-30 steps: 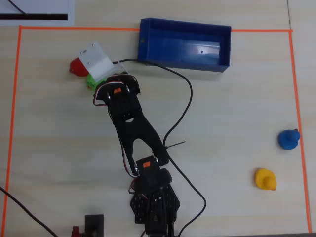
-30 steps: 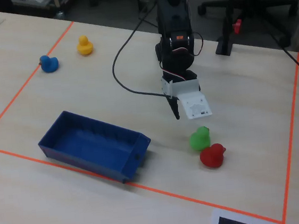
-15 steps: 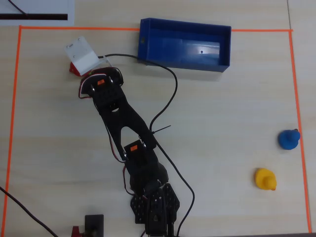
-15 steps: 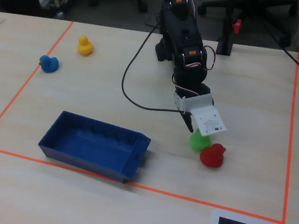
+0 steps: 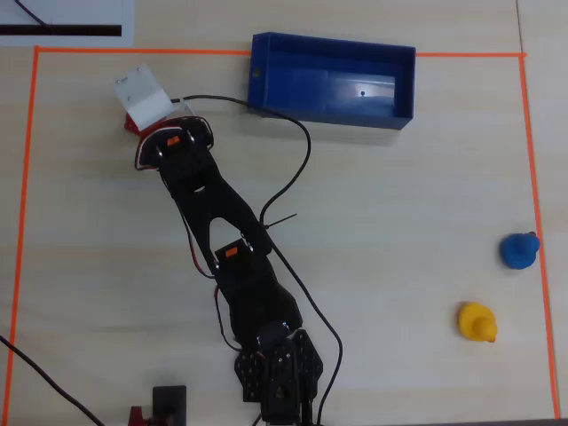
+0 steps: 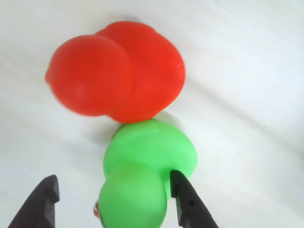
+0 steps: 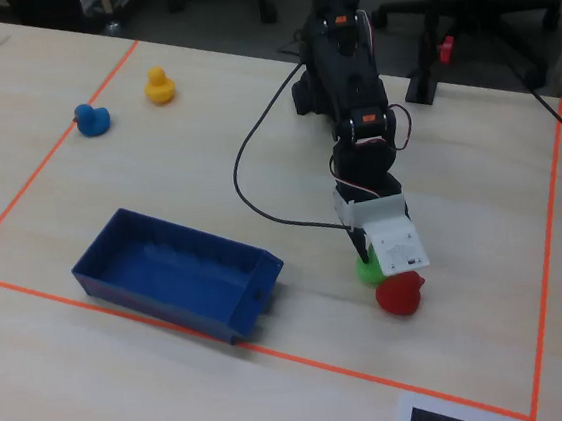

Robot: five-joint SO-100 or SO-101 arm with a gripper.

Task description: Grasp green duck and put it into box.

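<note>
The green duck (image 6: 151,156) lies on the table between my gripper's two fingers, touching the red duck (image 6: 118,71) beyond it. My gripper (image 6: 114,199) is open. Its right finger (image 6: 187,202) is against the green duck's side and its left finger (image 6: 40,202) stands well apart from it. In the fixed view the gripper (image 7: 372,259) is down over the green duck (image 7: 368,272), with the red duck (image 7: 400,294) just beside it. The dark blue box (image 7: 258,278) stands empty to the left there. In the overhead view the box (image 5: 333,111) is at the top and the green duck is hidden under the wrist.
A blue duck (image 5: 519,250) and a yellow duck (image 5: 477,321) sit far off at the right in the overhead view. Orange tape (image 5: 27,177) frames the work area. The arm's black cable (image 5: 297,169) loops across the table near the box.
</note>
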